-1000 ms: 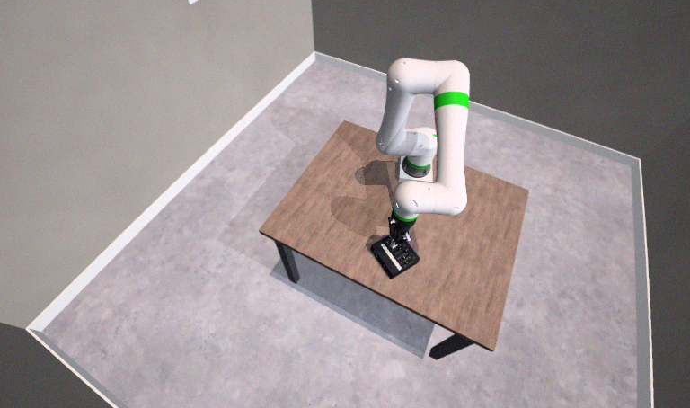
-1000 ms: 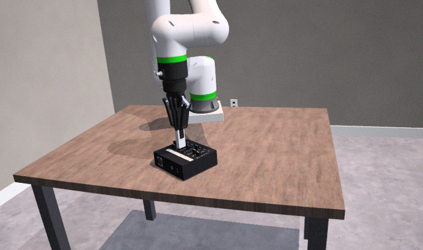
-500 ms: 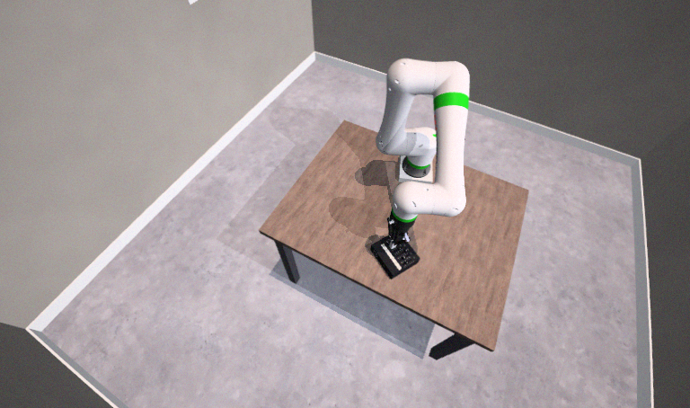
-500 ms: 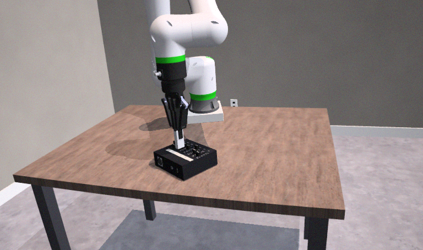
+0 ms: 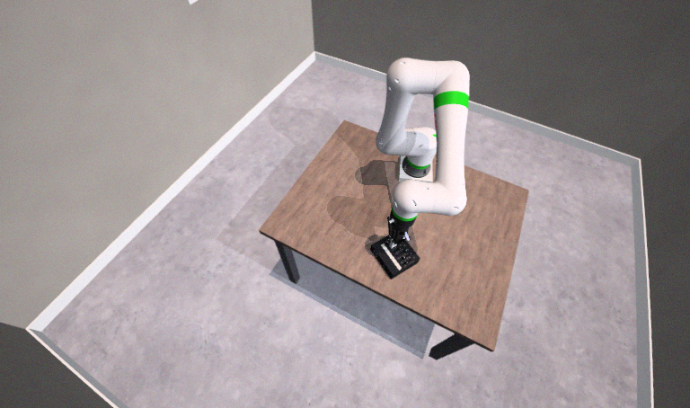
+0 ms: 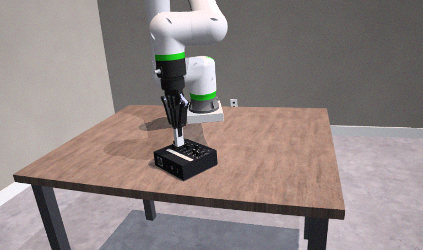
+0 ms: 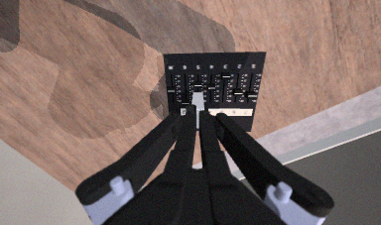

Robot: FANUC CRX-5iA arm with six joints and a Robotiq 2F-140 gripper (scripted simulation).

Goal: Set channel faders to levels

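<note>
Jaws fully shut on nothing, tip at a fader cap (image 7: 197,87) of the lighting desk (image 6: 199,164). Caps small, likely slippery; desk light: push gently.

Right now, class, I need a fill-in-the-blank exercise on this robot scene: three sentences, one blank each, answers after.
1. The lighting desk stands on a wooden ____.
2. The claw is ____, its fingers together, holding nothing.
3. The bands on the white arm are coloured ____.

Answers: table; shut; green
</note>
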